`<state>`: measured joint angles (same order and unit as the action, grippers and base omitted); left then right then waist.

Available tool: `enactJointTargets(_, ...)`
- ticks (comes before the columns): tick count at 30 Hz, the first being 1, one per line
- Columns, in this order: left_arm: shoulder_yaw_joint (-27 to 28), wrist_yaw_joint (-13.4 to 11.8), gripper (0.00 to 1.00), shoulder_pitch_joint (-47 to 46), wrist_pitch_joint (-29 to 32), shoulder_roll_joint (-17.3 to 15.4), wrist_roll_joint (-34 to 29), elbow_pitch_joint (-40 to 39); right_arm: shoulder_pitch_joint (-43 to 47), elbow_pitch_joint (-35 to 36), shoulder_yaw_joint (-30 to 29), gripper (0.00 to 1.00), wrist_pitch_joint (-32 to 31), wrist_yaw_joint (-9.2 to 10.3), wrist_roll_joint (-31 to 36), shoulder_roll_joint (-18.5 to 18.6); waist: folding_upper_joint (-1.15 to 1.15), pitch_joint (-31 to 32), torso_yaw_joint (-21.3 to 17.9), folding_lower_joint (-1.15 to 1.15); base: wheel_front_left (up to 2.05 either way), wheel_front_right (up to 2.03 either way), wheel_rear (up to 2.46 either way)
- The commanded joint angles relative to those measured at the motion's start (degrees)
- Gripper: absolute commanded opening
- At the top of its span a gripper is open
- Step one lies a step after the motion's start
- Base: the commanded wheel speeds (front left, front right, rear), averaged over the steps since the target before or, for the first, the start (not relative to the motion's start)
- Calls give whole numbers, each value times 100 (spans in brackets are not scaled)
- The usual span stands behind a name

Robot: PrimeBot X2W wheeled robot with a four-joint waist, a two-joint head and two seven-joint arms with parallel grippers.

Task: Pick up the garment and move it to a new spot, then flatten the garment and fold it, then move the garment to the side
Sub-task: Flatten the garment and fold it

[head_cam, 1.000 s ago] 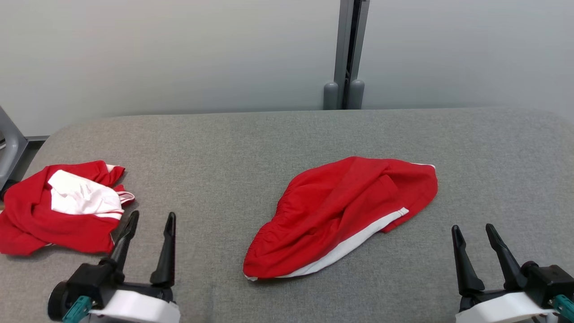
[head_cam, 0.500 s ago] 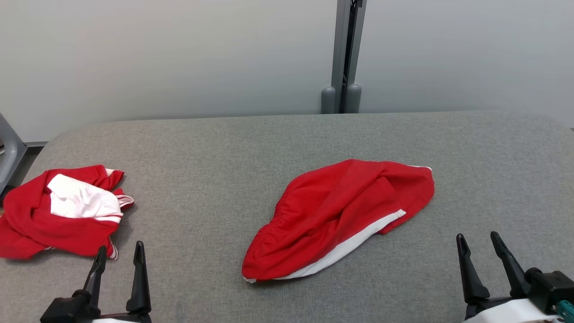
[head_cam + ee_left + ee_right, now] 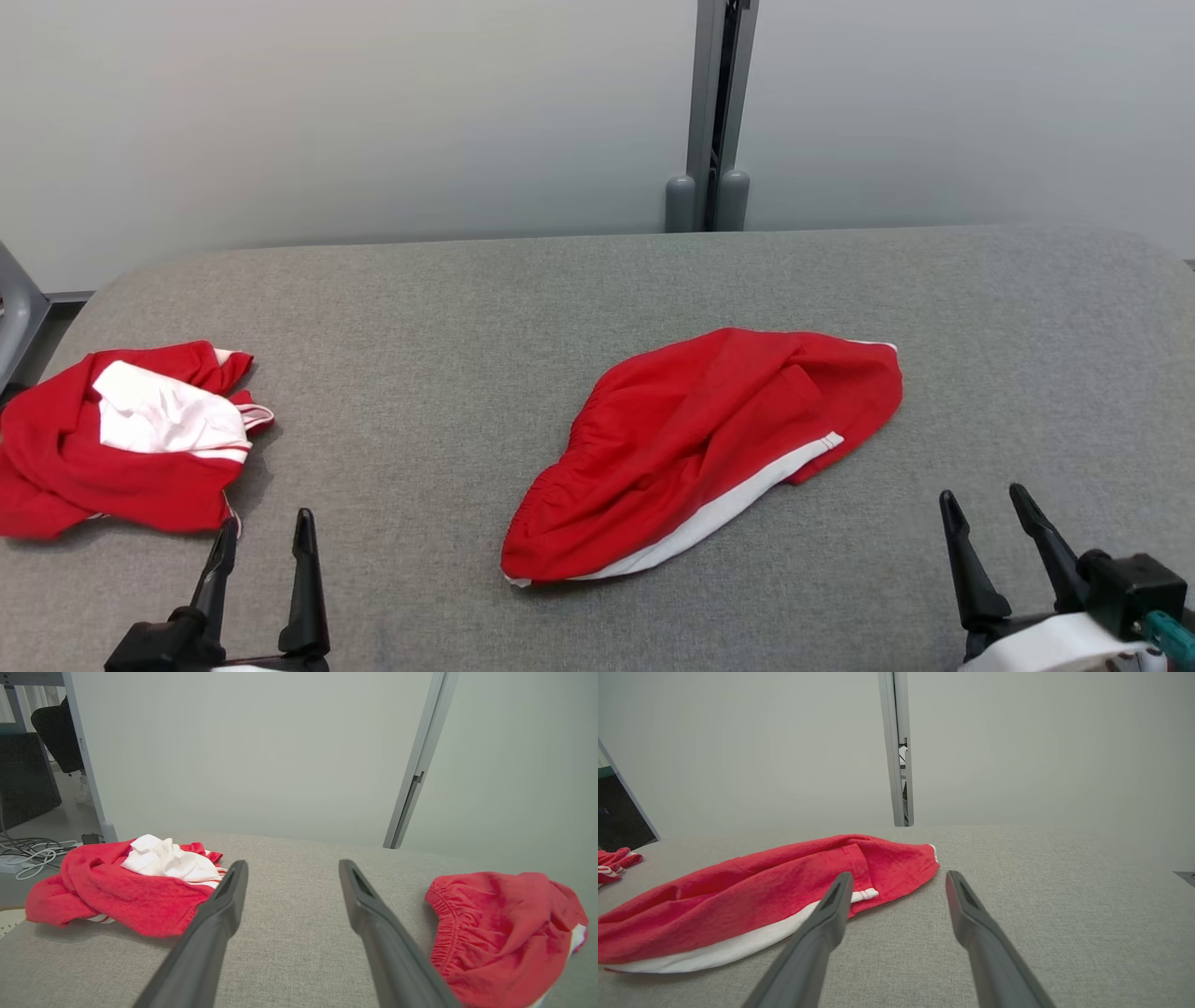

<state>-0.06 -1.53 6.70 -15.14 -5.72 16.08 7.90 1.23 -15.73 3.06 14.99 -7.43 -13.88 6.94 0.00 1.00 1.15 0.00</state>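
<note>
Head view: the garment (image 3: 709,448), red shorts with a white side stripe, lies crumpled at the middle of the pad (image 3: 448,308), waistband toward the near left. A second red-and-white heap (image 3: 93,467) sits well apart at the left edge. The left gripper (image 3: 264,527) hovers at the lower left and the right gripper (image 3: 982,497) at the lower right. Both have their fingers spread wide, hold nothing and are clear of the cloth.

Left wrist view: the left fingers point between the two items. The heap is just beside the left finger, and the garment's gathered waistband is off to the right. Cables (image 3: 28,851) lie on the floor beyond the pad's edge.

Right wrist view: the right fingers point past the garment's hem end. The striped edge lies just ahead of the left finger; contact cannot be confirmed.

Step in hand, as judged: the pick-up has not begun. The next move calls for lowering one or both grippers onto an edge of the garment, such as the waistband or hem, and closing on the cloth without pinching the pad cover.

Surface: grey woven fabric, flat, with rounded far corners. Room: a plain pale wall (image 3: 373,112) with a grey vertical post (image 3: 714,93) behind the pad.
</note>
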Motion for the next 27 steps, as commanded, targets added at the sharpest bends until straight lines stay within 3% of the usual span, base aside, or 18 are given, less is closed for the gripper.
enactJointTargets(1,-17,43,100,-125,-1,22,-66,15,-217,-100,83,100,30,-11,-42,121,0,-31,43,0,0,0,0)
enactJointTargets(6,-82,98,100,-218,-1,89,-136,45,-643,-457,308,100,30,-11,-98,308,0,-101,149,0,0,0,0)
enactJointTargets(11,-203,163,100,-400,-1,181,-189,63,-1423,-1298,662,100,2,-10,-199,570,0,-311,383,0,0,0,0)
enactJointTargets(27,-464,251,100,-860,-1,272,-197,229,-2789,-3488,1383,100,5,-7,-598,706,0,-817,1025,0,0,0,0)
